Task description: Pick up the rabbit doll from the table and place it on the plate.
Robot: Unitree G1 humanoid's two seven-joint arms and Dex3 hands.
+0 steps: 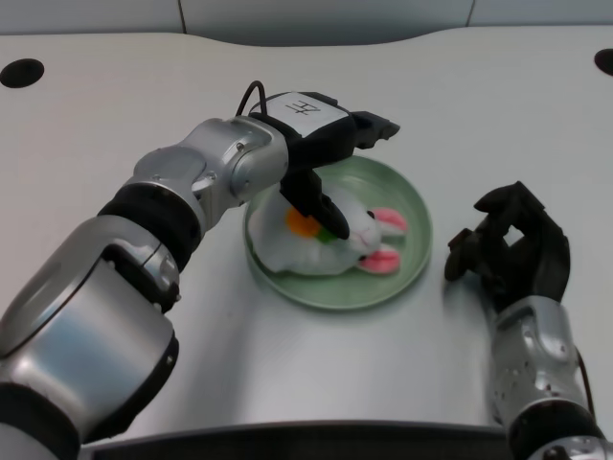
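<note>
rabbit doll (pixel 359 240) on plate (pixel 407 264), left hand (pixel 321 158) perhaps touching

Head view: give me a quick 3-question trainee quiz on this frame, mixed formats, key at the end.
1. True or false: the rabbit doll lies on the bare table, outside the plate.
2. Multiple choice: where is the left hand? A) over the plate, a finger down on the doll; B) resting flat on the table near the front edge; C) out of view.
3. Short answer: what colour is the inside of the doll's ears?

Key
1. False: it lies in the green plate.
2. A. The hand is not gripping the doll.
3. Pink.
</note>
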